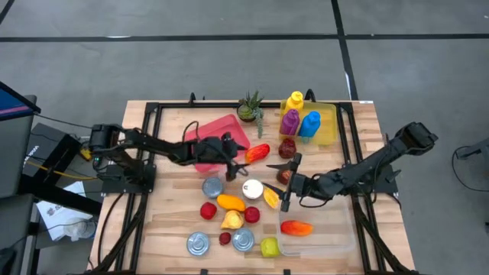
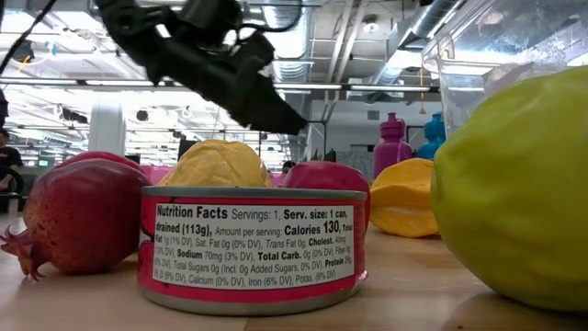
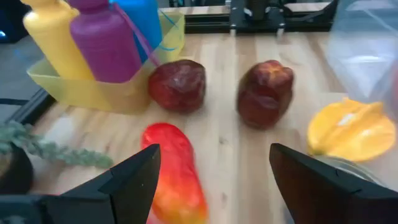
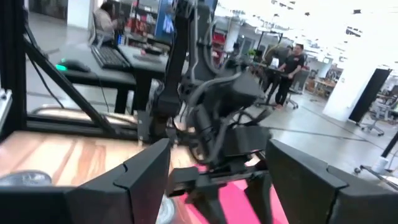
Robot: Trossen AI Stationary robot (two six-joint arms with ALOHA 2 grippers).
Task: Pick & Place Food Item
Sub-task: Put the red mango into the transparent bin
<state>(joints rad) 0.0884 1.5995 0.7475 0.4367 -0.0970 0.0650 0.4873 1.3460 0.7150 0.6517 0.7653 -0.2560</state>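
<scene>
can [image 2: 253, 246], between the pomegranate [image 2: 78, 223] and the yellow-green fruit [image 2: 519, 188] | pink label, white panel | heading "Nutrition Facts" | "Servings: 1, Serv. size: 1 can, drained (113g)" | "Calories 130" | "Sodium 70mg (3% DV)" | "Total Carb. 0g" | "Protein 29g" | smaller print too fine to read surely

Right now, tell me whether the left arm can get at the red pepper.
Probably yes: the left hand is open, the red pepper lies just ahead between its fingers, nothing between.
</scene>
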